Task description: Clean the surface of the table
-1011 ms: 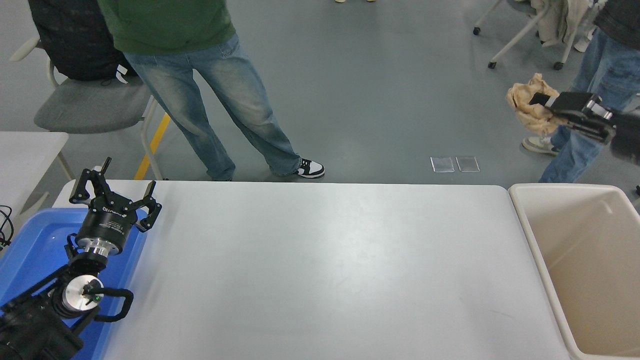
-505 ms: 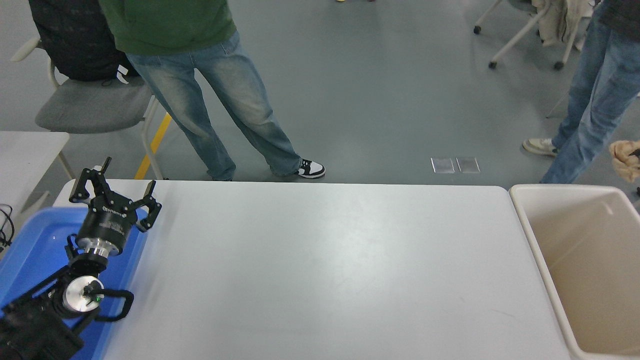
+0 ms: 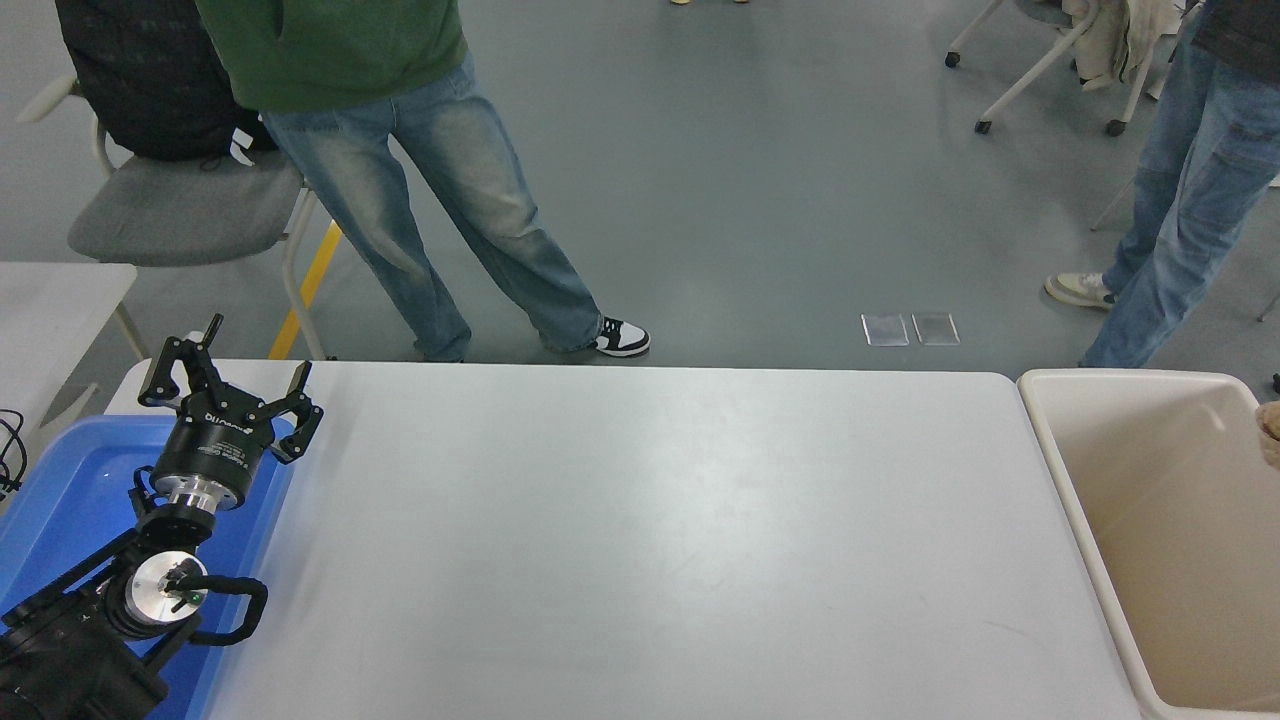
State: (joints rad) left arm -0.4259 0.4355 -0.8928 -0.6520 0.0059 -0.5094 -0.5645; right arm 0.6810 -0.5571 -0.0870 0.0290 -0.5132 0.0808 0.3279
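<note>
The table surface is a broad matte white slab with rounded far corners, filling the lower middle of the head view from the blue bin at its left edge to the beige bin just beside its right edge. Its finish is smooth with a soft sheen and a few faint scuffs near the middle.

The left gripper sits at the table's far left corner, over the bin's rim, its black fingers spread wide with nothing between them and nothing touched by the tips. Behind it the wrist is a black cylinder with a bright metal ring, and the arm runs back to the lower left corner. The right gripper is out of the picture; only a small scrap of crumpled tan material shows at the right edge, above the beige bin.

The blue bin is glossy plastic with a shallow, rounded rim. The beige bin is deeper, with smooth sloping walls and rounded corners.

Beyond the far edge a person in a green top and faded jeans stands on the grey floor, beside a grey padded chair
</note>
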